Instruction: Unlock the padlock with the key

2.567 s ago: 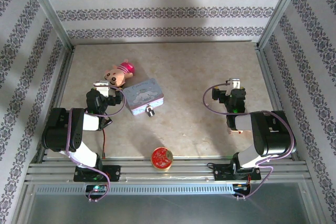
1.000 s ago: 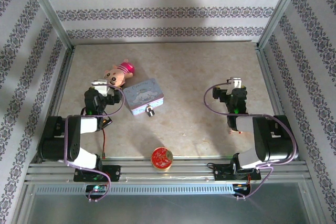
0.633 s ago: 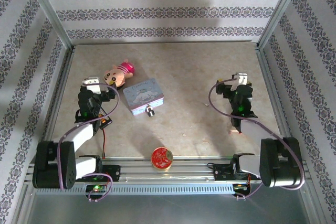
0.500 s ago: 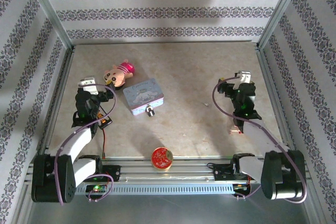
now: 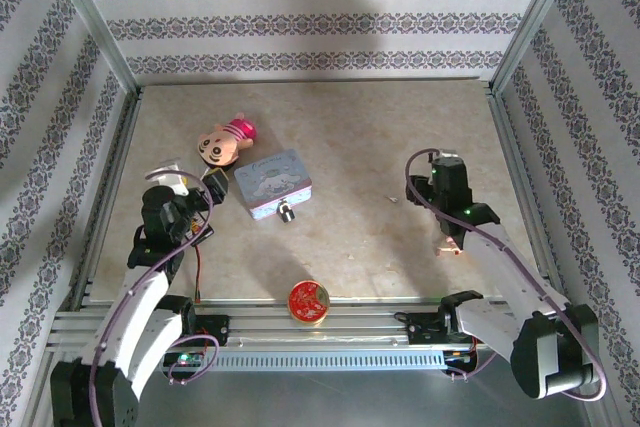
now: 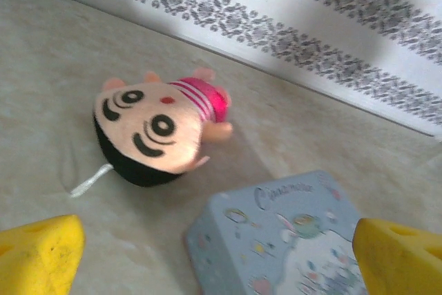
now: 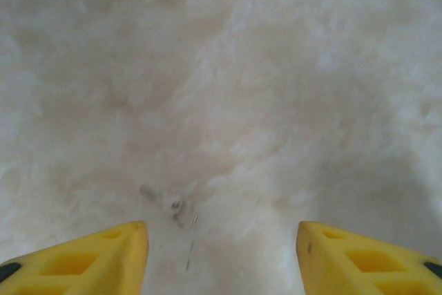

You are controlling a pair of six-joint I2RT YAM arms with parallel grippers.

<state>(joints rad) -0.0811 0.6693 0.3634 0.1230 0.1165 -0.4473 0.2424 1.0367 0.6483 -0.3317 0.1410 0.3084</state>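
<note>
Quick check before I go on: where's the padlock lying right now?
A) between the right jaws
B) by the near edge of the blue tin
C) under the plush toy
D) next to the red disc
B: the top view shows the padlock right by the near edge of the blue tin.
</note>
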